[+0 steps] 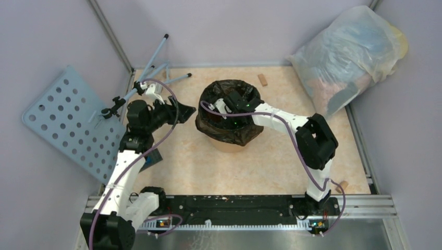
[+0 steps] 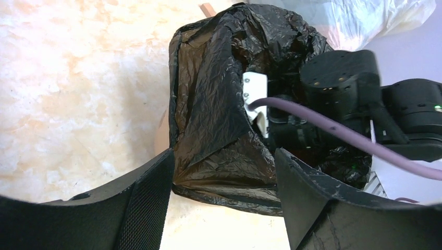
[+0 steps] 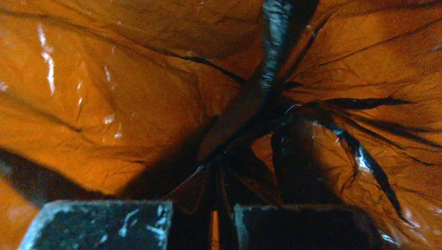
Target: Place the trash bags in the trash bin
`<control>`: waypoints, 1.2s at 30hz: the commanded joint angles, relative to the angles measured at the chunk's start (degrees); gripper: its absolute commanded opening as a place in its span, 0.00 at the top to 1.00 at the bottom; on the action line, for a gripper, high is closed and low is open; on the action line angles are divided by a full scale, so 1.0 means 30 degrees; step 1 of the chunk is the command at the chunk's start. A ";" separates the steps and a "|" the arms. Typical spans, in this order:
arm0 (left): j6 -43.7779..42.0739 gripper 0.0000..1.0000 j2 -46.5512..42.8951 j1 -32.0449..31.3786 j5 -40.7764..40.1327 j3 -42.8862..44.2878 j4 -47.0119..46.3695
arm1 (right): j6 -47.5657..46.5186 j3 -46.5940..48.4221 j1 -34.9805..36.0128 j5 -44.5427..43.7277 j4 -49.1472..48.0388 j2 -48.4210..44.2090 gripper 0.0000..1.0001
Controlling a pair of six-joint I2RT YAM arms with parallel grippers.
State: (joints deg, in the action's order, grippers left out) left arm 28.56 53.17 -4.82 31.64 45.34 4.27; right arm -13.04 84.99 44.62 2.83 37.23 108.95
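The black trash bag [image 1: 229,130] is draped over and into the orange trash bin [image 1: 228,146]; only a strip of the bin's wall shows below the bag. My right gripper [image 1: 237,107] reaches down inside the bin. In the right wrist view its fingers [image 3: 104,224] are shut on a dark gathered fold of the bag [image 3: 260,104], with orange glowing through the film around it. My left gripper [image 1: 182,112] is open and empty, just left of the bin. In the left wrist view its fingers [image 2: 140,203] frame the bag's hanging side [image 2: 208,104] without touching it.
A big translucent stuffed bag [image 1: 346,57] leans in the back right corner. A perforated blue-grey board [image 1: 68,120] and a metal stand [image 1: 156,73] are at the left wall. Small wooden blocks lie at the back [image 1: 262,79] and front right [image 1: 343,185].
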 commanded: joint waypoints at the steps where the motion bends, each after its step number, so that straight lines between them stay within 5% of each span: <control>1: -0.0144 0.25 0.0337 -0.0034 0.0515 0.0143 -0.1157 | 0.0455 -0.0566 0.0189 -0.0873 -0.1240 0.0565 1.00; 16: 0.1225 0.26 0.1944 -0.0034 0.0912 -0.0749 -0.2955 | 0.1005 -0.1951 0.0194 -0.1318 -0.2409 0.1192 1.00; 26: 0.1850 0.35 0.2733 -0.0034 0.1310 -0.0587 -0.3445 | 0.0905 -0.0280 0.0522 -0.1403 -0.0789 0.0173 1.00; 36: 0.2280 0.40 0.3487 -0.0032 0.1945 -0.0854 -0.4101 | 0.0353 0.2261 0.0509 0.0711 0.2292 0.3297 1.00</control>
State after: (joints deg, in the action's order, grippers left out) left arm 34.61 62.67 -4.84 35.16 43.38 -3.97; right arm -10.50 87.88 45.58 1.80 39.11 114.93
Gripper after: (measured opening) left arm 0.625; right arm 0.004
